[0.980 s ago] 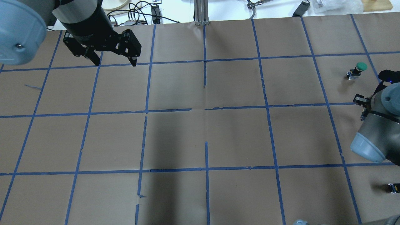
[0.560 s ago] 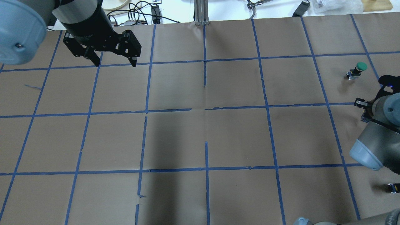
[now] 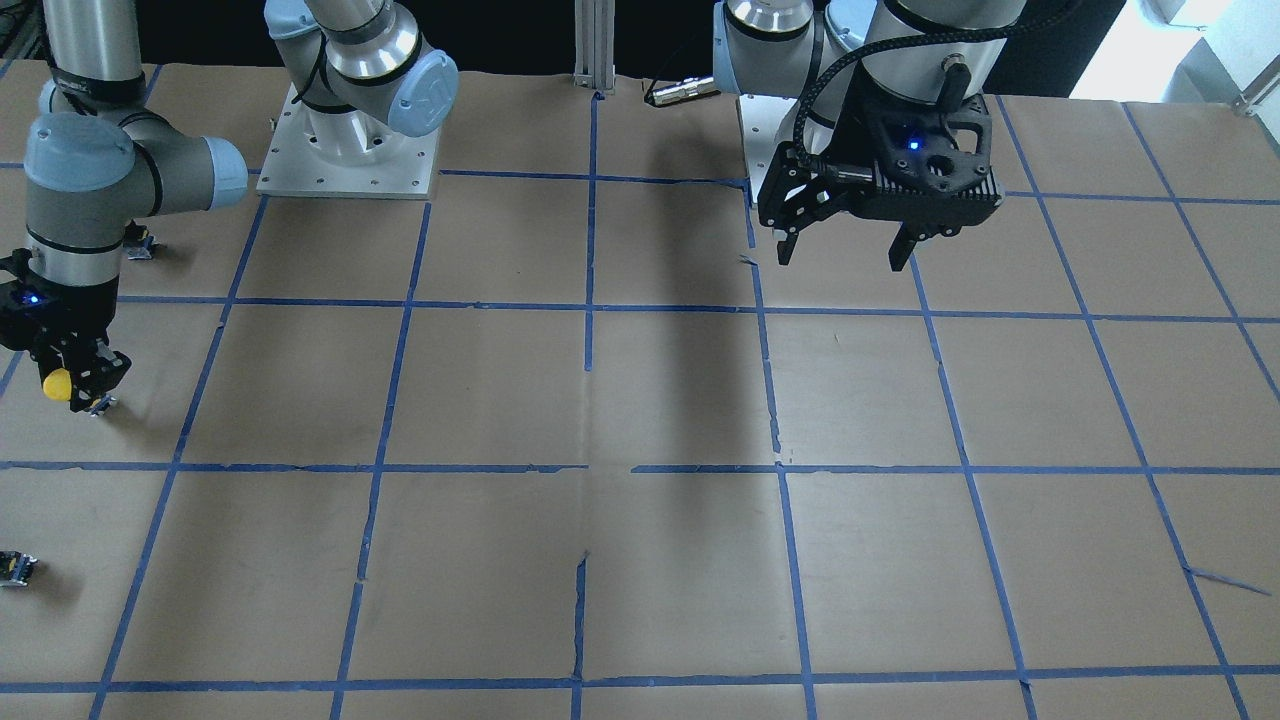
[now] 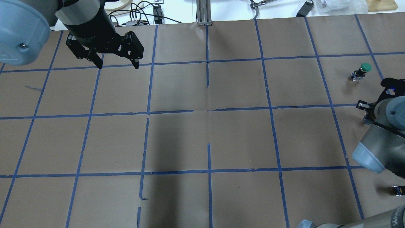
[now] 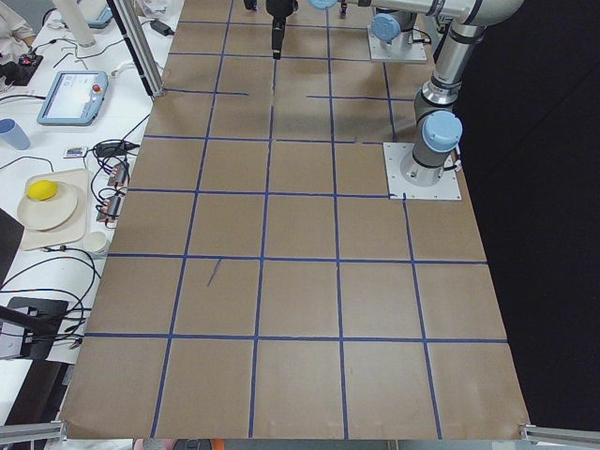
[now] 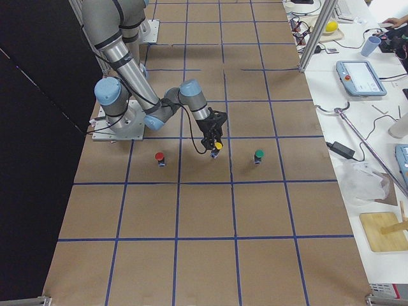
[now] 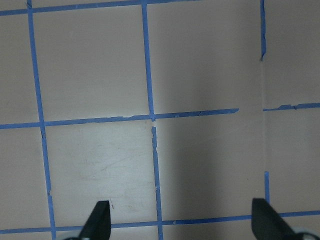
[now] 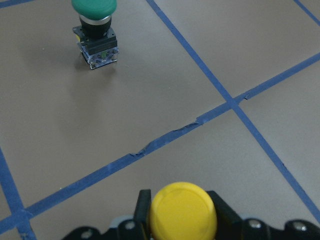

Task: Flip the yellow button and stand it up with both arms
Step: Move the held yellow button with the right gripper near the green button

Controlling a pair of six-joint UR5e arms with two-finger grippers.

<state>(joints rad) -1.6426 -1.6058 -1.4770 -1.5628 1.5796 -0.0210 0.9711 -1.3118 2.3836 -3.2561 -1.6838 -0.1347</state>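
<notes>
Evidently the right gripper (image 3: pixel 82 385) has its fingers closed on the yellow button (image 8: pixel 183 210), low over the brown surface (image 3: pixel 500 400) at the robot's far right; whether its body touches down is unclear. The left gripper (image 4: pixel 118 66) hangs elsewhere, fingers spread wide, empty.

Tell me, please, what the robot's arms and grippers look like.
Both arms are silver-grey jointed tubes with light blue joint caps: left arm, right arm. The left gripper and right gripper are black, two-fingered, each under a black wrist mount with a small blue light. A black braided cable loops at the left wrist.
</notes>
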